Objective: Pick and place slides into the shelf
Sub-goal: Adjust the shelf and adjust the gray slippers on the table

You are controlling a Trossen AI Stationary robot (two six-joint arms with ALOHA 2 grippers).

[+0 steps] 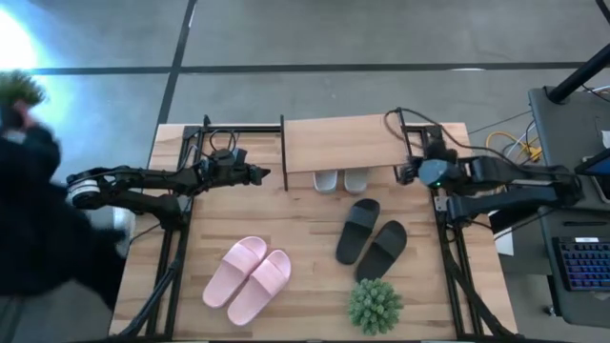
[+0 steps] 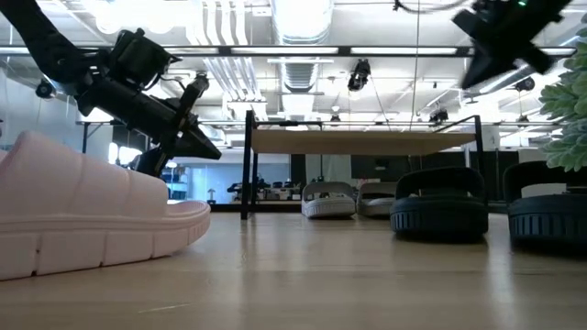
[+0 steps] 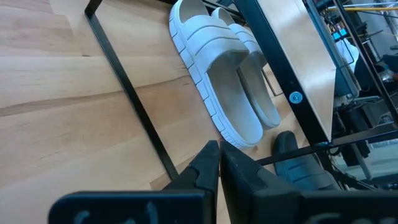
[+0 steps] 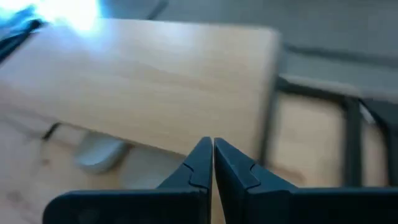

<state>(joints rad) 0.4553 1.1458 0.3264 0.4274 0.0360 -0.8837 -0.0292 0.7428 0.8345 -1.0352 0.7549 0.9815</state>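
The shelf point(image 1: 343, 143) stands at the table's far edge, its plank top on a black frame. The grey-white slides point(image 1: 340, 180) sit on the tabletop under it, heels poking out toward the near side; the left wrist view shows them point(image 3: 227, 87) too. The black pair point(image 1: 371, 238) lies right of centre, the pink pair point(image 1: 248, 277) near left. My left gripper point(image 1: 264, 173) hovers shut just left of the shelf's left frame. My right gripper point(image 1: 404, 172) hovers shut above the shelf's right end, and its wrist view point(image 4: 212, 149) looks down on the plank.
A small green plant point(image 1: 374, 305) stands at the near edge, right of the pink slides. A person in dark clothing point(image 1: 29, 210) is beside the table's left edge. Bare wood lies between the shelf and the two pairs. A keyboard point(image 1: 581, 262) sits beyond the table's right side.
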